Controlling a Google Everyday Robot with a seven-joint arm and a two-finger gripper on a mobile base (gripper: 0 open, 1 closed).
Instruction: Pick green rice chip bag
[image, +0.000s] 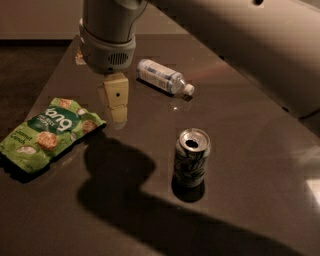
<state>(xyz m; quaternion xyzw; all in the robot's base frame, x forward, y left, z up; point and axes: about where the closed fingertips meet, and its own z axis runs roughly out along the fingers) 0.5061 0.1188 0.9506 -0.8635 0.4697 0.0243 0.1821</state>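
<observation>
The green rice chip bag (46, 132) lies flat on the dark table at the left, bright green with a dark-green patch, white lettering and round tan chip pictures. My gripper (115, 111) hangs from the grey wrist above the table, just right of the bag's upper right corner and apart from it. It holds nothing that I can see. One tan finger faces the camera.
A clear plastic bottle (164, 76) lies on its side behind the gripper, to its right. A silver-green soda can (191, 156) stands upright at centre right. The table's left edge (50, 75) runs close behind the bag. My arm casts a wide shadow in front.
</observation>
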